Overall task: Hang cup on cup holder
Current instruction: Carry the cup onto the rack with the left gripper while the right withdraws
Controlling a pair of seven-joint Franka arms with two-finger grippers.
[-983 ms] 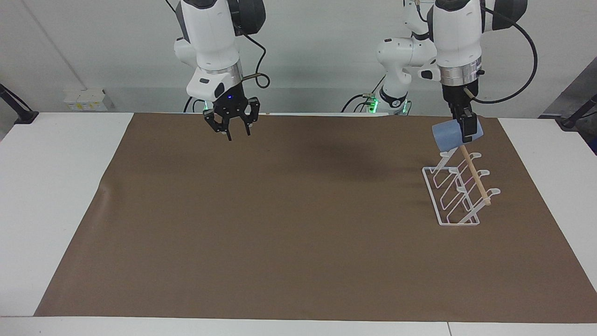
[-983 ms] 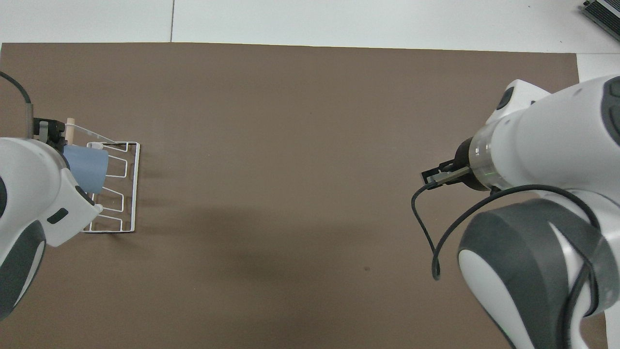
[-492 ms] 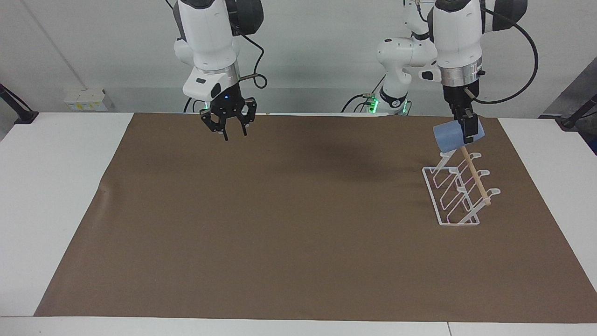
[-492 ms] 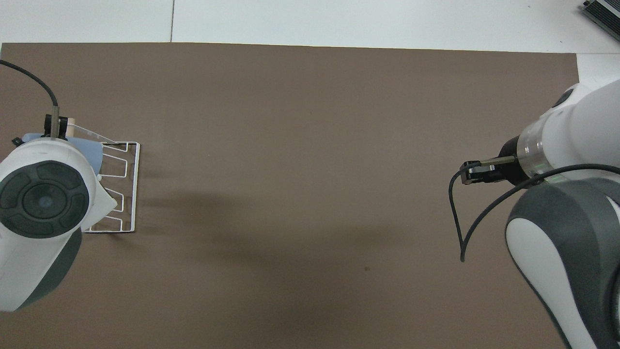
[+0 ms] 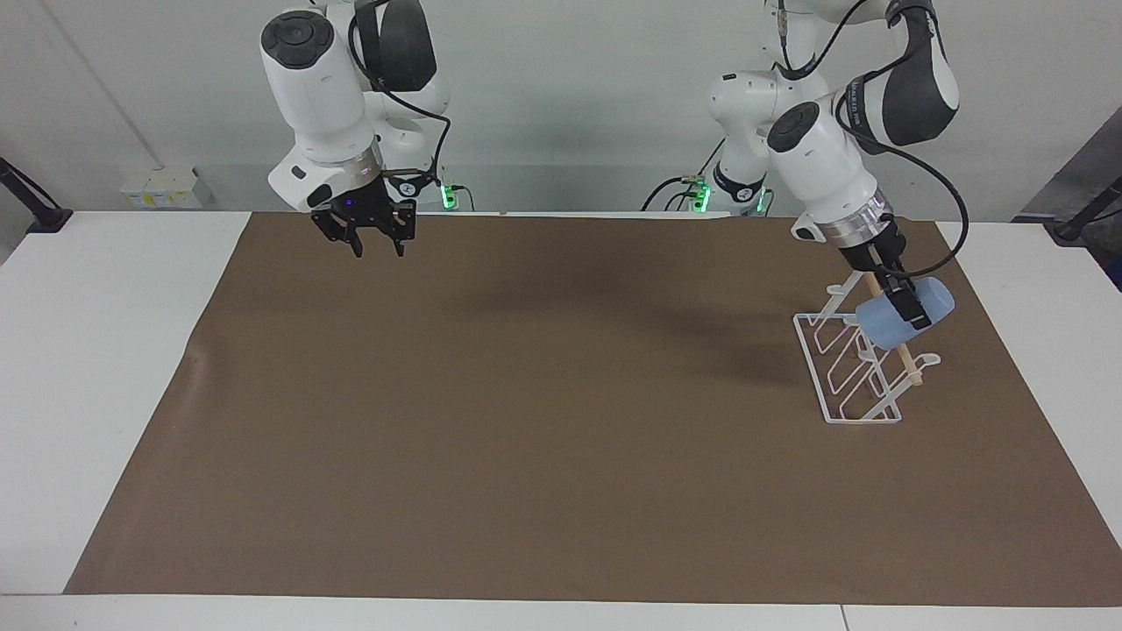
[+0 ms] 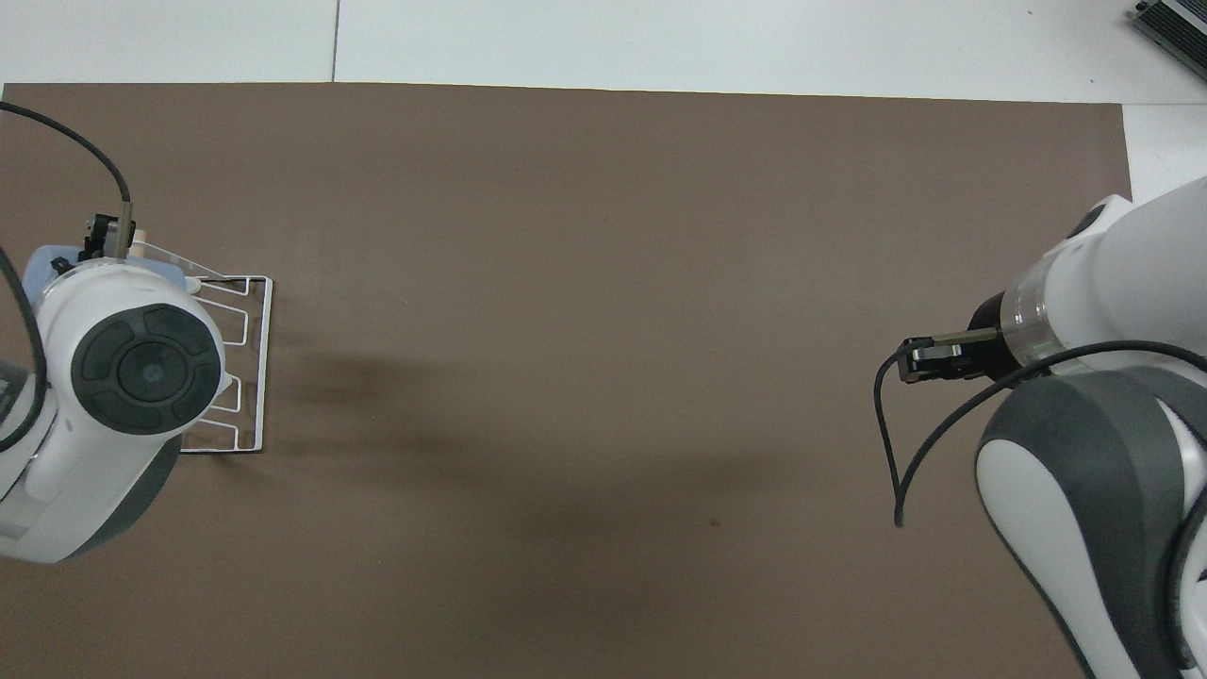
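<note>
The light-blue cup (image 5: 885, 324) lies tilted on its side in my left gripper (image 5: 912, 311), which is shut on it. It hangs over the middle of the white wire cup holder (image 5: 811, 361), right at the wooden dowel (image 5: 910, 366); I cannot tell if cup and prong touch. In the overhead view the left arm hides the cup except a blue sliver (image 6: 36, 273), beside the cup holder (image 6: 263, 368). My right gripper (image 5: 377, 250) is open and empty, up over the brown mat's edge nearest the robots, toward the right arm's end.
A brown mat (image 5: 526, 421) covers most of the white table (image 5: 88, 350). The cup holder stands on the mat toward the left arm's end. A black cable (image 6: 891, 443) loops from the right arm.
My left gripper has dropped and tilted, carrying the cup from above the cup holder's robot-side end down to its middle. The right arm has drawn back toward its own end of the table.
</note>
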